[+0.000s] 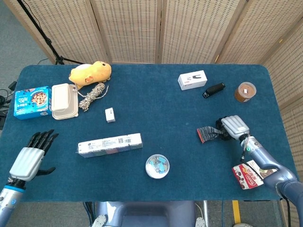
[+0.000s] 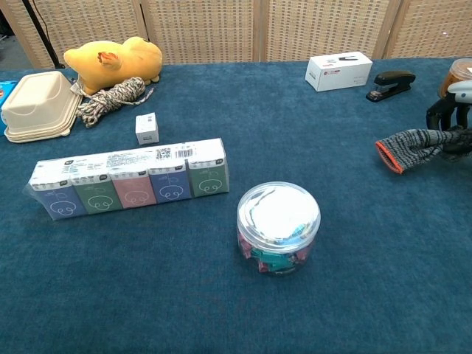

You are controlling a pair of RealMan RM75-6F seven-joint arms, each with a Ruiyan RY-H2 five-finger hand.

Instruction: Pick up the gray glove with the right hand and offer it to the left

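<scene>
The gray glove (image 1: 207, 134) with a red-edged cuff lies stretched out at the right side of the blue table (image 1: 156, 104). My right hand (image 1: 234, 126) has its fingers curled around the glove's right end, and the cuff points left. In the chest view the glove (image 2: 413, 146) shows at the right edge, with my right hand (image 2: 455, 110) partly cut off behind it. I cannot tell whether the glove is clear of the cloth. My left hand (image 1: 31, 158) is at the front left corner, fingers spread and holding nothing.
A round clear tub (image 1: 157, 166) and a long tissue pack (image 1: 110, 144) sit front centre. A white box (image 1: 192, 80), black stapler (image 1: 214, 90) and brown cup (image 1: 245, 91) stand behind the right hand. A snack packet (image 1: 247, 175) lies near the right forearm. Yellow plush (image 1: 90, 73), rope, lunchbox and cookie box are at the far left.
</scene>
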